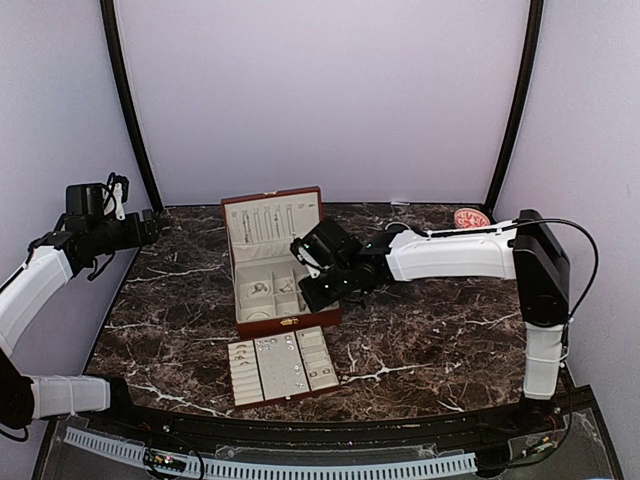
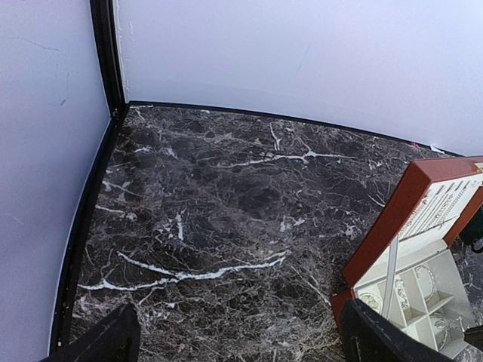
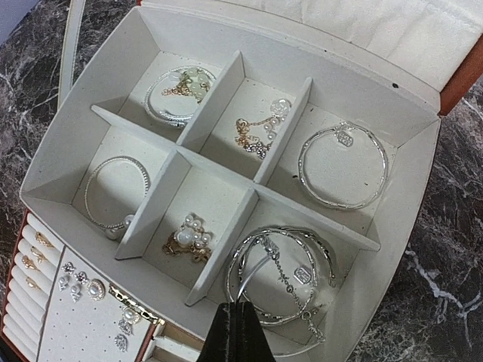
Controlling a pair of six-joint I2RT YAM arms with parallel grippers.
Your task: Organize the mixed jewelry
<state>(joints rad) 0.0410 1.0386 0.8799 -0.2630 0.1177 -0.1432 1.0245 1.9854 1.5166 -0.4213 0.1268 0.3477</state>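
Inside the reddish-brown box [image 1: 288, 322], you have the mixed jewelry [image 3: 300, 273] spread over six cream compartments: thin silvery bangles [image 3: 345, 138], gold chains [image 3: 253, 132] and a pearl cluster [image 3: 189, 240], with earrings [image 3: 79, 285] on the tray [image 1: 285, 398] in front. Your right end effector [image 3: 238, 332] is pinched together over the near-right compartment's stacked bangles. Your left end effector [image 2: 241, 351] hangs spread wide over the marble surface [image 2: 226, 211], well apart from the box.

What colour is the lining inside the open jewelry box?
The lining is plain cream, almost white, without any pattern. The right wrist view shows it best.
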